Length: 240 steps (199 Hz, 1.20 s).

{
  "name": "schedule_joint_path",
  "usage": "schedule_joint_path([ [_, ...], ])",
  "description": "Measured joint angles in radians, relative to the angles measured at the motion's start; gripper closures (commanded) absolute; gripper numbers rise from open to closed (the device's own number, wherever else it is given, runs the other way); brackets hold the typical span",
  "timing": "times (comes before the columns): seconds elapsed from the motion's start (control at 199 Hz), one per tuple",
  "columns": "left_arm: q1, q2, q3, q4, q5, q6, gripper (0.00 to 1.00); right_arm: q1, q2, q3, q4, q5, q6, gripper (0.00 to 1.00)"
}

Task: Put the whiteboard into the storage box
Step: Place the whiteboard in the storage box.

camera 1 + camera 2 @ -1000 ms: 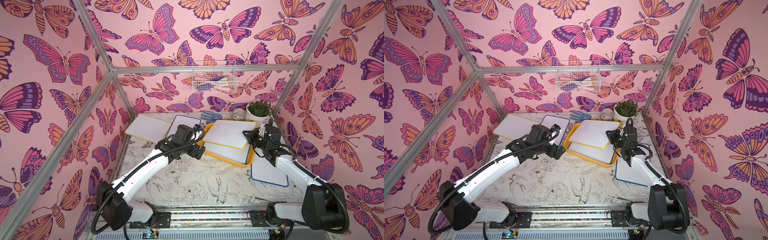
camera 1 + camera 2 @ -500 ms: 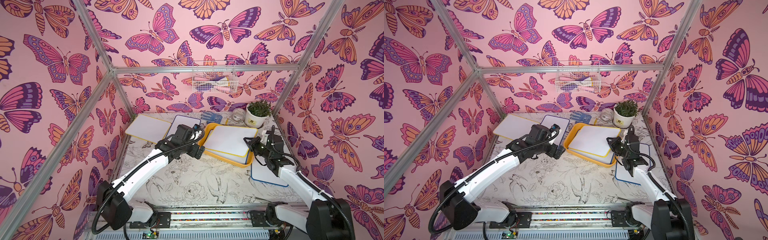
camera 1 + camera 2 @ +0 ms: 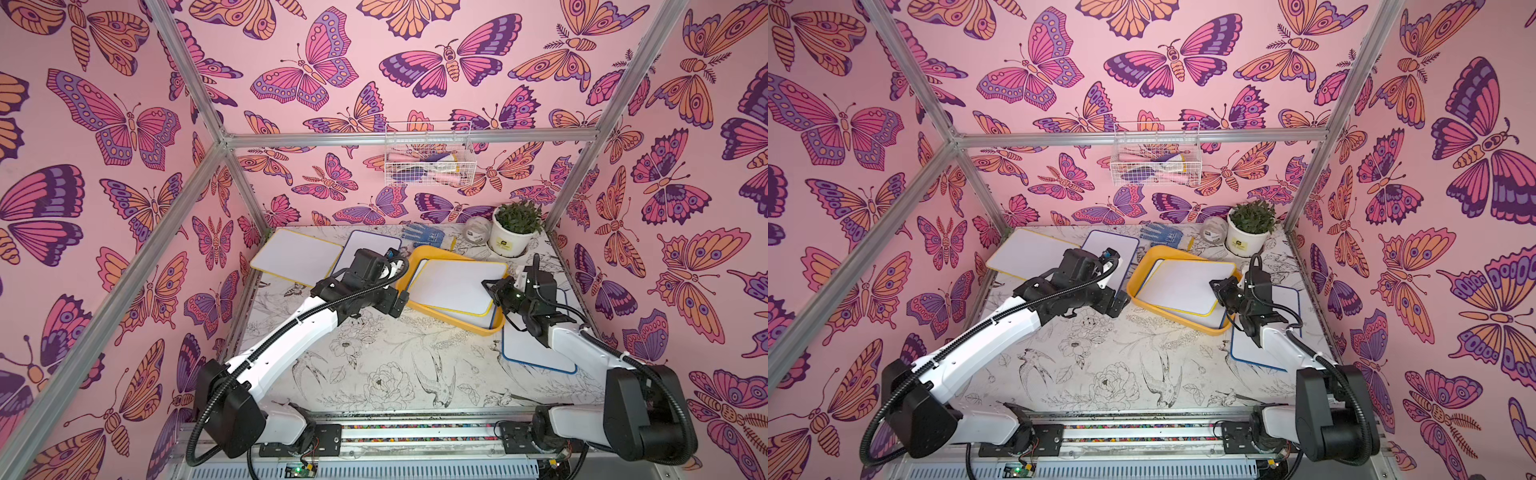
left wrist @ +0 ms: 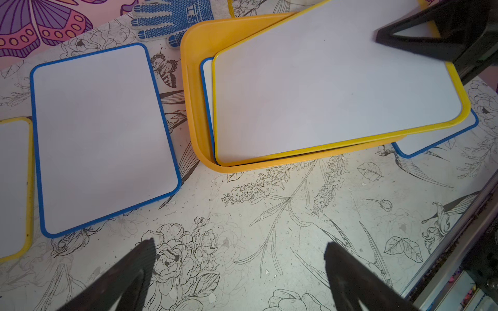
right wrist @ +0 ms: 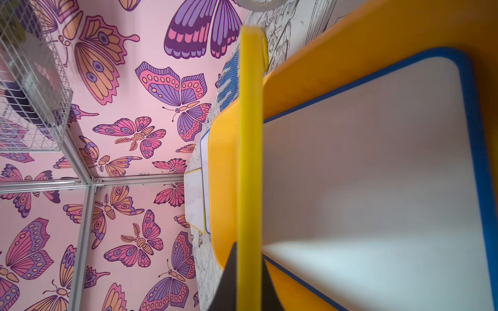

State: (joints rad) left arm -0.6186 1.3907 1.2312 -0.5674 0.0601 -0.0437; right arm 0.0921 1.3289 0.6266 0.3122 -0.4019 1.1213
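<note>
The yellow-orange storage box (image 3: pixel 417 254) (image 3: pixel 1140 268) stands right of the table's middle, with a blue-framed whiteboard (image 4: pixel 207 80) (image 5: pixel 377 161) lying flat in it. Over that one a yellow-framed whiteboard (image 3: pixel 455 286) (image 3: pixel 1183 284) (image 4: pixel 323 94) slants: its left end is down inside the box and its right end is raised over the rim. My right gripper (image 3: pixel 490 286) (image 3: pixel 1214 289) (image 5: pixel 249 269) is shut on that raised edge, one finger on each face. My left gripper (image 3: pixel 397 301) (image 4: pixel 239 250) hangs open and empty over the table, just left of the box.
A blue-framed board (image 3: pixel 365 253) and a yellow-framed board (image 3: pixel 295 255) lie at the back left. Another blue-framed board (image 3: pixel 536 349) lies under my right arm. A blue glove (image 3: pixel 424 235), a tape roll (image 3: pixel 476 230) and a potted plant (image 3: pixel 513 232) stand behind the box. A wire basket (image 3: pixel 428 158) hangs on the back wall.
My right gripper has brought the yellow-framed whiteboard down from above the box, so that it now slants into the box. The left arm has stayed where it was.
</note>
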Motion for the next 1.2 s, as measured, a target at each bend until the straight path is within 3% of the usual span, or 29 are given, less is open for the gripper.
schedule_joint_path([
  [0.326,0.045,0.035,0.000,-0.001,-0.007,-0.014,0.00,0.000,0.144,0.056,-0.036,-0.037,-0.030,0.47],
  [0.682,0.091,0.074,0.000,-0.002,-0.025,-0.029,0.00,0.001,0.136,0.167,-0.328,0.024,-0.167,0.18],
  [0.928,0.096,0.095,0.001,-0.005,-0.047,-0.046,0.00,0.002,0.074,0.252,-0.589,0.176,-0.303,0.14],
  [1.204,0.126,0.137,0.009,-0.009,-0.068,-0.083,0.00,0.071,-0.068,0.277,-0.689,0.386,-0.390,0.15],
])
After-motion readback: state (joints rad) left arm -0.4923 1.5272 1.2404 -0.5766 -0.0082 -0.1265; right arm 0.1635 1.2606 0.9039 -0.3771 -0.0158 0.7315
